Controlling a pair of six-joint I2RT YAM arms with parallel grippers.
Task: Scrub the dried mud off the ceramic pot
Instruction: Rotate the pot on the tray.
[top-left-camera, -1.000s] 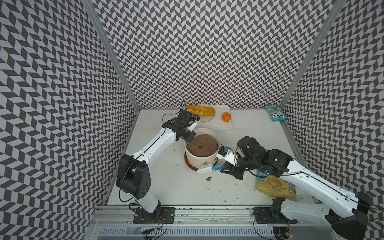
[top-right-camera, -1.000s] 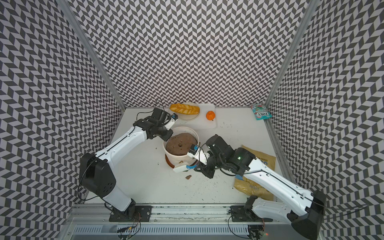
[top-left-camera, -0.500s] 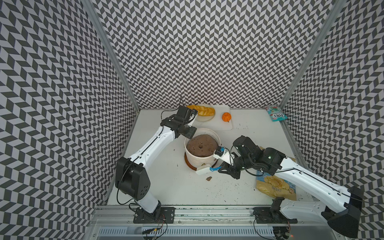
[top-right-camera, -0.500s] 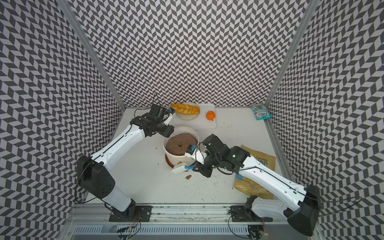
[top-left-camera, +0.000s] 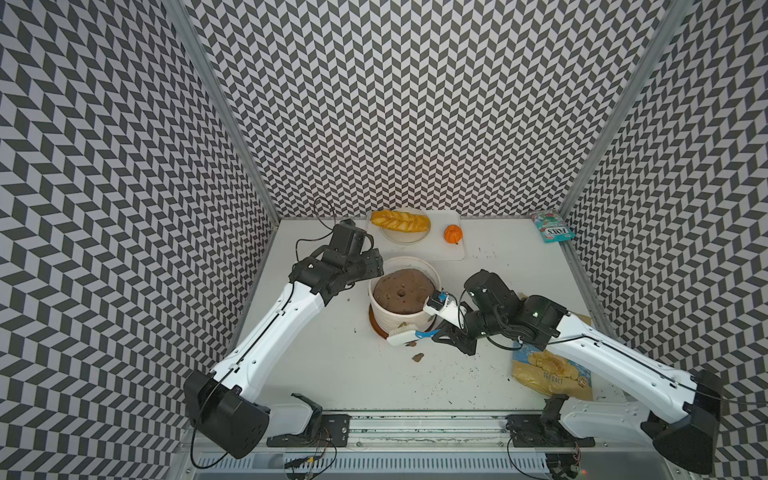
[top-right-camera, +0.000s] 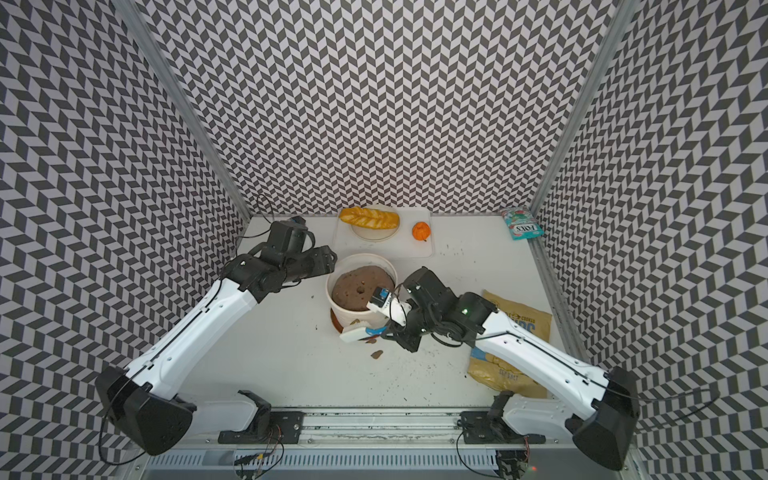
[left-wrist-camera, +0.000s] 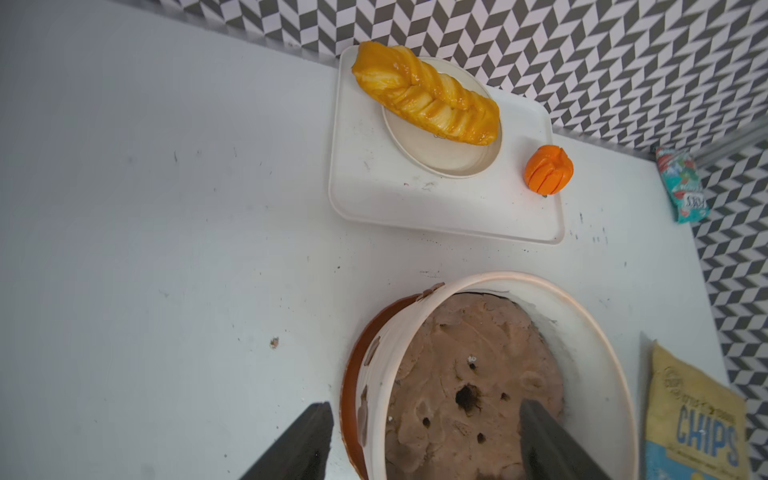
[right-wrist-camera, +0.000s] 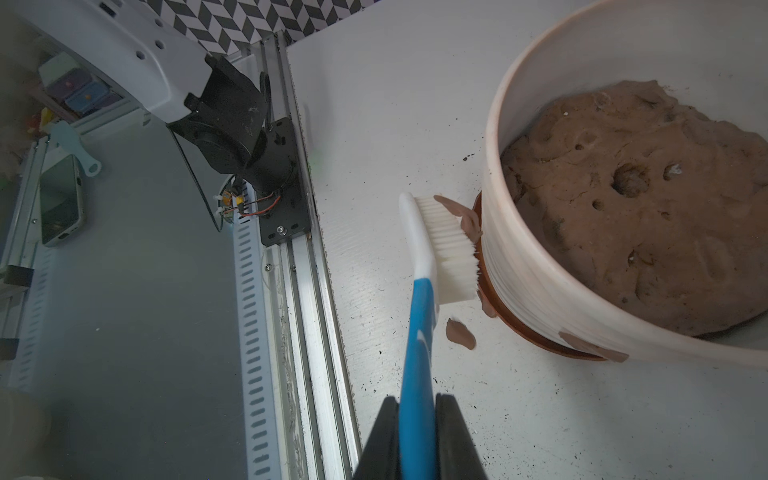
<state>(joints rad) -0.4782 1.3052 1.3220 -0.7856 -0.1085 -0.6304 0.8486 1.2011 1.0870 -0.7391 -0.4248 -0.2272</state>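
Two claws at pot: my right claw (right-wrist-camera: 417, 405) clamped on blue-handled white-bristled brush (right-wrist-camera: 422, 266). Handle runs ahead alongside white ribbed ceramic pot (right-wrist-camera: 536, 286), bristles sideways onto brown dried mud (right-wrist-camera: 468, 222) low on wall. My left claw (left-wrist-camera: 424, 411) gapes wide, at left rim.

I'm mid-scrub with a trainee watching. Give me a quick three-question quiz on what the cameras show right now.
1. True or false: the right gripper is shut on the brush handle.
2. Where do the bristles press? A) the bread plate; B) the ceramic pot, low on its wall by the saucer; C) the chips bag.
3. Fill in: in the wrist view, the fingers of the left gripper stand wide apart with nothing held, so it is ___.

Key: 1 true; 2 B; 3 open.
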